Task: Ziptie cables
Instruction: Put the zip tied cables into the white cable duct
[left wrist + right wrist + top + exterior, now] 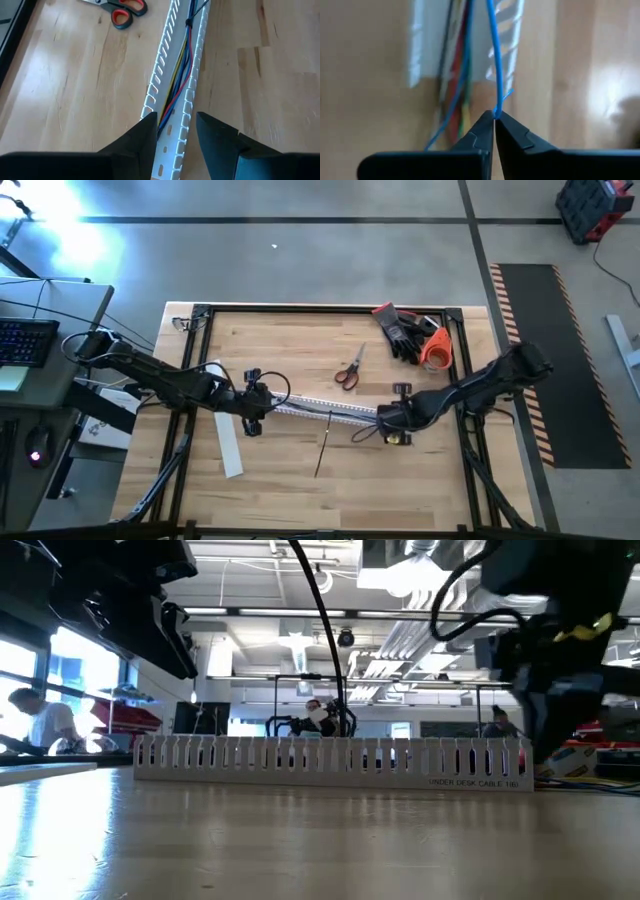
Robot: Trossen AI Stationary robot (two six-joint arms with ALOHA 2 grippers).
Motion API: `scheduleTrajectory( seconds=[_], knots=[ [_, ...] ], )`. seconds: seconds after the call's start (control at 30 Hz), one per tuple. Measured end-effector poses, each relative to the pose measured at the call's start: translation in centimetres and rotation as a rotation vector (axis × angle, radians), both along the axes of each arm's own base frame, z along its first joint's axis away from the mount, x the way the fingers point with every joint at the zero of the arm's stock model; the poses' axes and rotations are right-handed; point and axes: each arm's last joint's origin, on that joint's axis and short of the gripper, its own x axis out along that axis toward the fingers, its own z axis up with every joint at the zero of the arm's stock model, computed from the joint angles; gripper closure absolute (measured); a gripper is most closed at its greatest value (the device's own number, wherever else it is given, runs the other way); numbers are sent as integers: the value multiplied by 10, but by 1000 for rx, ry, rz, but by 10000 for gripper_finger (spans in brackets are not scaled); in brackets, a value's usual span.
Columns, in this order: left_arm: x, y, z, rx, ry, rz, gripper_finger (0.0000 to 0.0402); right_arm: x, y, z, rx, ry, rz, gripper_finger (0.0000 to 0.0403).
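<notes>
A white comb-slotted duct point(318, 410) lies flat across the table's middle, and the low view shows it side-on point(330, 760). Thin blue, red, yellow and dark wires point(176, 75) run along inside it. A black tie point(189, 22) circles them, and its long tail point(322, 448) sticks up in the air. My left gripper point(175, 117) is open above the duct's left end point(256, 418). My right gripper point(494, 115) is at the duct's right end point(385, 423), shut on a blue wire. The other wires point(455, 100) spill out of that end. My left gripper hangs over the duct's left end point(172, 145) at a slant. Both fingers are well above the duct, clear of its walls. My right gripper pinches the blue wire near its free end point(496, 107) between the two fingertips. The wire runs straight from the fingers back to the duct's right end.
Red-handled scissors point(348, 370) lie on the far side of the duct. Black gloves point(400, 330) and an orange tape roll point(437, 352) sit near the far right corner. A flat white strip point(228, 445) lies near the left gripper. People show in the room beyond.
</notes>
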Motion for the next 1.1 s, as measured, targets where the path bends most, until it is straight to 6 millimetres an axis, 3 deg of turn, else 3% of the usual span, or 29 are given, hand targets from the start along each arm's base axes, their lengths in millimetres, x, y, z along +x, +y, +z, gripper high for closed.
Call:
scheduleTrajectory(
  seconds=[0.2, 0.47, 0.67, 0.87, 1.0, 1.1],
  knots=[
    [0, 0, 0, -1, -4, 1, 283, -18, 17, 6, 53, 35, -94, 403],
    [2, 0, 2, 14, -27, -14, 283, -30, 15, 6, 37, 112, -261, 393],
    [1, 0, 1, 18, -12, -13, 283, -21, 17, 6, 48, 18, -248, 329],
    [1, 0, 1, 13, -11, -8, 283, -22, 19, 6, 57, 31, -201, 249],
    [1, -1, 0, -7, -3, -23, 283, -17, 24, 4, 44, -55, -113, 228],
    [1, -1, 0, -15, -4, -16, 283, -22, 24, -10, 39, -87, -79, 227]
  ],
)
